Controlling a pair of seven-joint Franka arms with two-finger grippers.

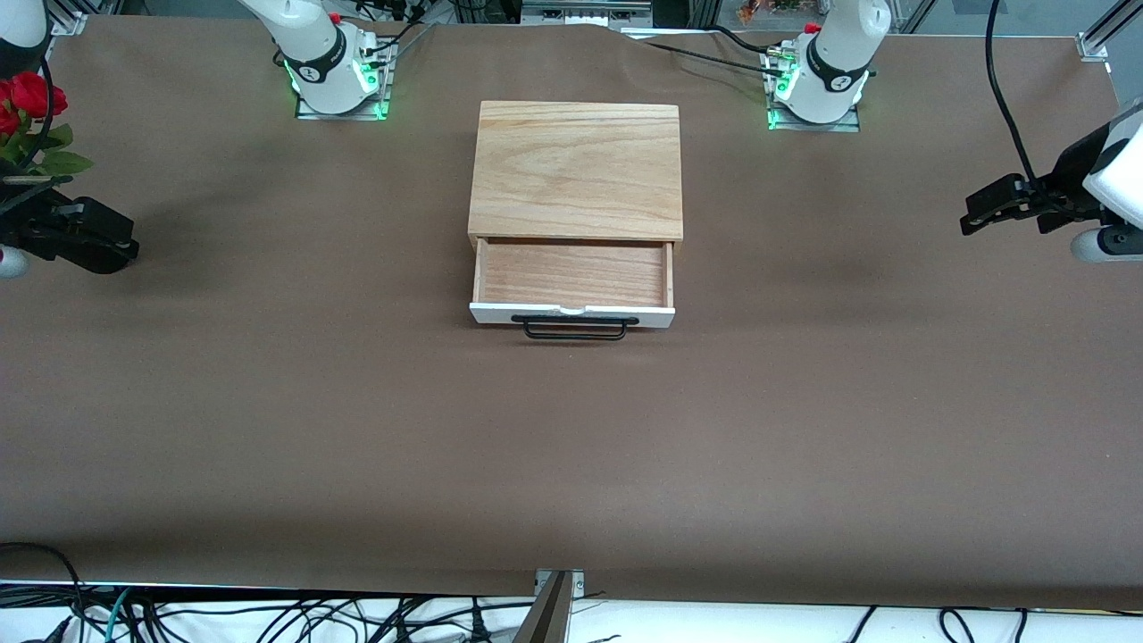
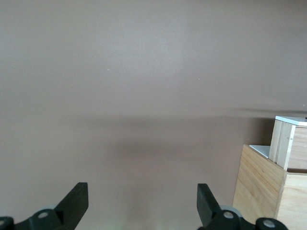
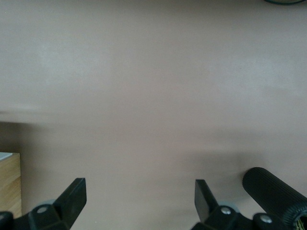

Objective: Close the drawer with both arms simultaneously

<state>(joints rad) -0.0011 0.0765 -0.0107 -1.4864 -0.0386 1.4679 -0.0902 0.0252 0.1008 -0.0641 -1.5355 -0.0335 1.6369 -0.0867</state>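
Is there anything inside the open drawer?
No, the drawer shows only its bare reddish wood floor in the front view.

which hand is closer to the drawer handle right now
Left, but only slightly. The left hand is up over the table's left-arm end; the right hand over the right-arm end. Both are open and well clear of the drawer handle.

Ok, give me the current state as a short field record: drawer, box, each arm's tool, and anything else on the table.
drawer: pulled out of the box toward the front camera, nothing visible inside
handle: black wire bar on the white front panel, untouched
box: light oak, mid-table between the two arm bases
left tool: open, holding nothing, over bare table at the left arm's end
right tool: open, holding nothing, over bare table at the right arm's end
red flowers: at the right arm's end of the table
task status: drawer not yet closed
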